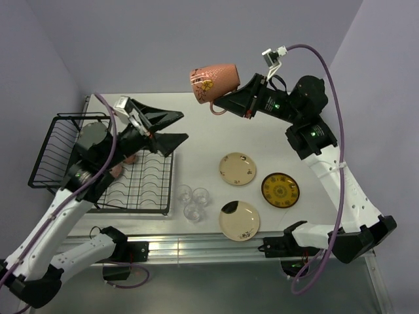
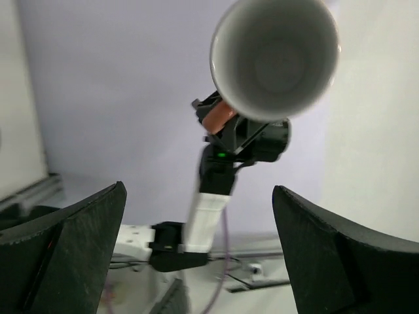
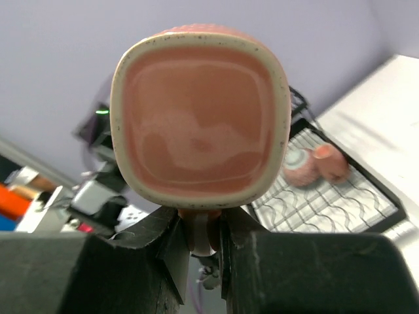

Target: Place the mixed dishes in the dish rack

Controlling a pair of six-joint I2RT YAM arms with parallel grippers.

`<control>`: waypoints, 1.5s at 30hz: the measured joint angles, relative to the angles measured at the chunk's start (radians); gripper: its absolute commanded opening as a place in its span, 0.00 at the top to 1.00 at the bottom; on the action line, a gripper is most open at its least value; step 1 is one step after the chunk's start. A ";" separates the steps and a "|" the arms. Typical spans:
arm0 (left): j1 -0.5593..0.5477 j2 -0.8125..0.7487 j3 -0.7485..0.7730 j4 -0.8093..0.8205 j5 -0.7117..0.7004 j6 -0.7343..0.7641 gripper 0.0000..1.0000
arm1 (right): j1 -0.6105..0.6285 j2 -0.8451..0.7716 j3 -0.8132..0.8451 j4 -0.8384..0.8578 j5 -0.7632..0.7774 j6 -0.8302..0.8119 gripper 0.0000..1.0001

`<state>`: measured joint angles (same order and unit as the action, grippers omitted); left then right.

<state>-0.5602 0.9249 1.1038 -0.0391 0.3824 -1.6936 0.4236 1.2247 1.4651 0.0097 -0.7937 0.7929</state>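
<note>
pink mug (image 1: 215,80), upper centre: glazed ceramic, glossy pink, base rim cream and speckled, inside smooth white. dish rack (image 1: 59,140), left: thin black coated wire, slight sheen. glasses (image 1: 192,199): clear, smooth. cream plates (image 1: 237,168) and ornate plate (image 1: 280,190): shiny glaze. left gripper (image 2: 198,188) fingers (image 2: 65,261): matt black, grainy plastic. table (image 1: 203,131): matt white. rail (image 1: 216,243), bottom edge: brushed bare metal.

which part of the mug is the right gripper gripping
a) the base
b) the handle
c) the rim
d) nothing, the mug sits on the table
b: in the right wrist view the right gripper has its two fingers pinched on the handle, with the base of the mug facing the camera, and the top view shows the mug held up in the air.
</note>
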 measured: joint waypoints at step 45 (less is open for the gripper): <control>0.001 -0.241 0.595 -0.515 -0.440 0.842 0.01 | 0.729 0.962 0.467 -0.515 0.723 -0.580 1.00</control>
<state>-0.5594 0.6838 1.6985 -0.5537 -0.0574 -0.8520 1.1522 2.1872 1.9316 -0.5053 -0.0708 0.2131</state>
